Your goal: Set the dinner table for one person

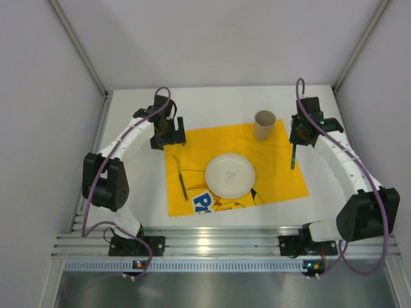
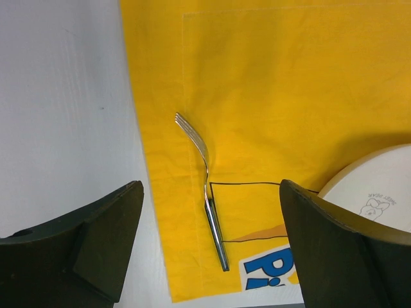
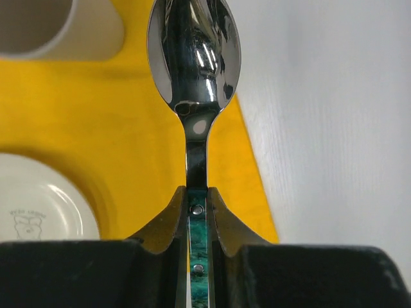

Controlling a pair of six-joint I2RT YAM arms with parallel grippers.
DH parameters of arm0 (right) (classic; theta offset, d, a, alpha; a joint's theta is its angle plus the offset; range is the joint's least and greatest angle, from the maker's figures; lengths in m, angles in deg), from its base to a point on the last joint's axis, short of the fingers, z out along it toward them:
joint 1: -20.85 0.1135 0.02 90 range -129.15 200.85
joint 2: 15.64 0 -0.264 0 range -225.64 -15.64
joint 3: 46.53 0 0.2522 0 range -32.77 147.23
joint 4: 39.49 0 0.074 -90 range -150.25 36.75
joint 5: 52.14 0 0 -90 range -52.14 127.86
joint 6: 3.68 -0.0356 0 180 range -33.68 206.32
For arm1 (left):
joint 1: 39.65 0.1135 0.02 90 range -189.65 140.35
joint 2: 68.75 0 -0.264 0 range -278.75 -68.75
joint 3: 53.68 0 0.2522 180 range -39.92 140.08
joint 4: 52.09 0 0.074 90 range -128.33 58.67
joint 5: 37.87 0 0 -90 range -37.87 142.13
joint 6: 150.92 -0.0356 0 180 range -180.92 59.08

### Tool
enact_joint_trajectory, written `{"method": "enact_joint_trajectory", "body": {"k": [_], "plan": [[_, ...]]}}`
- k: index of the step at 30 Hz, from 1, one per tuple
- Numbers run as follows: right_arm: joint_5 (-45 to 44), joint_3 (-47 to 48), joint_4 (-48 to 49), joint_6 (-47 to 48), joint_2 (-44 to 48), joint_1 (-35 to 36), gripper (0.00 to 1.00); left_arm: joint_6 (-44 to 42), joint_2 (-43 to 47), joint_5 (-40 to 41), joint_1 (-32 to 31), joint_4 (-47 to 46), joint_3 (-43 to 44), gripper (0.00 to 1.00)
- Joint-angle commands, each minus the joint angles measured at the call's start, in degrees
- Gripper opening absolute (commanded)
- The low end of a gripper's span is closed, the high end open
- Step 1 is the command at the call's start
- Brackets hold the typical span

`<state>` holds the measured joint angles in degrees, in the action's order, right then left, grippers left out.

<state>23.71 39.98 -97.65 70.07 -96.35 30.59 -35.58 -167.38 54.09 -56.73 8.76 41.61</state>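
Note:
On the white dinner table lies a yellow printed cloth. A white plate sits at its middle, and a beige cup stands at its far edge. A metal fork lies on the cloth left of the plate. My left gripper hovers open above the cloth's far left corner. In the left wrist view the fork lies flat between the wide-apart fingers of that gripper, untouched. My right gripper is shut on the green handle of a spoon, held over the cloth's right edge.
A ribbed aluminium rail runs along the near edge, carrying both arm bases. White walls enclose the table on the left, right and back. In the right wrist view the cup is far left, the plate is low left, and bare tabletop is right.

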Motion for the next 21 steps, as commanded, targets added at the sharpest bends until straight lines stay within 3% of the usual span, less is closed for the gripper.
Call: {"method": "enact_joint_trajectory", "body": {"k": [1,6,8,12,21], "plan": [[5.35,-8.48,-1.39,-2.81,7.29,1.86,0.0,-0.73,-1.21,0.24,-0.15,-3.06,0.29,0.93],[16.85,-21.57,6.24,-4.23,12.06,4.32,0.0,-0.91,-2.53,0.33,-0.15,-3.23,0.46,0.96],[17.67,-23.26,9.67,-4.05,11.1,5.98,0.0,-0.82,-3.06,-0.2,-0.15,-3.23,0.82,0.97],[19.24,-24.5,17.05,-3.26,6.2,6.96,0.0,-0.73,-3.67,-0.55,-0.15,-2.27,1.25,0.97],[18.11,-24.41,22.95,-1.33,-4.62,8.28,0.0,-1.79,-1.66,1.64,-0.15,-0.42,0.91,0.97]]}}
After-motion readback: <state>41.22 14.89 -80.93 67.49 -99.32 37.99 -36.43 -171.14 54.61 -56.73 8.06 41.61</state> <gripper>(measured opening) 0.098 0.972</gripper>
